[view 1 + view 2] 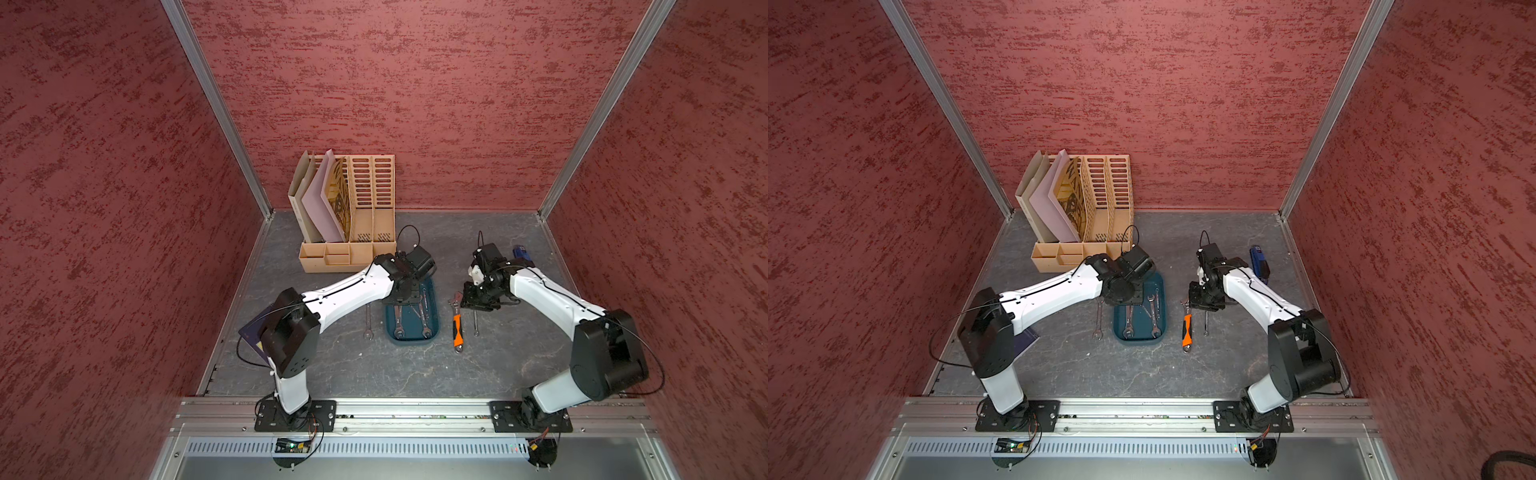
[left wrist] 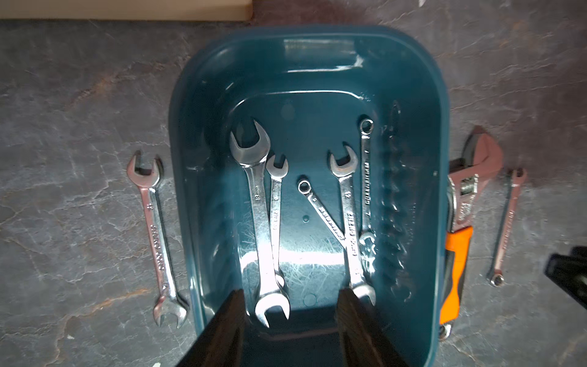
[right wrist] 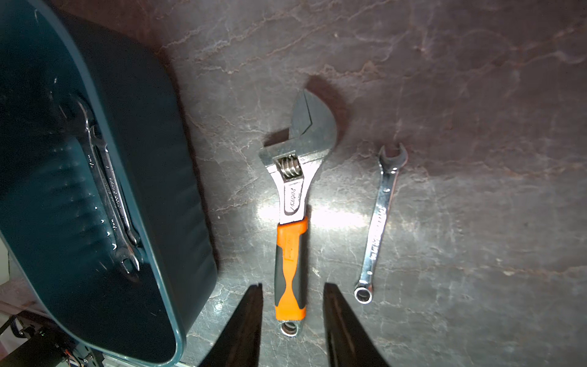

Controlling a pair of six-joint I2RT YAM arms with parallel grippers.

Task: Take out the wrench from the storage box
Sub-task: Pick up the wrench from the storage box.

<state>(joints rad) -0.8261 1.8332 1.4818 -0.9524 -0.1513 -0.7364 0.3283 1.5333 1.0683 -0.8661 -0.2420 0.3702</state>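
Hovering over storage box (image 1: 411,339) in a top view: left end effector (image 1: 405,298). Left wrist: jaws half-parted, empty; big wrench (image 2: 259,206) flat inside box. Steel, stiff, slick, weighty; likely pinch mid-shank. Right wrist: right end effector (image 3: 293,287) parted, empty.

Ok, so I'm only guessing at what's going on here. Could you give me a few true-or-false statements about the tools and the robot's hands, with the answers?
1. The shallow dark teal plastic tray holds five loose steel wrenches. True.
2. The adjustable wrench with the orange handle lies inside that tray. False: it lies on the grey stone-look table, beside the tray.
3. The left hand is clamped on a wrench. False: its fingers stand apart above the tray, holding nothing.
4. A silver open-ended wrench lies on the table, on the tray's opposite side from the orange-handled one. True.
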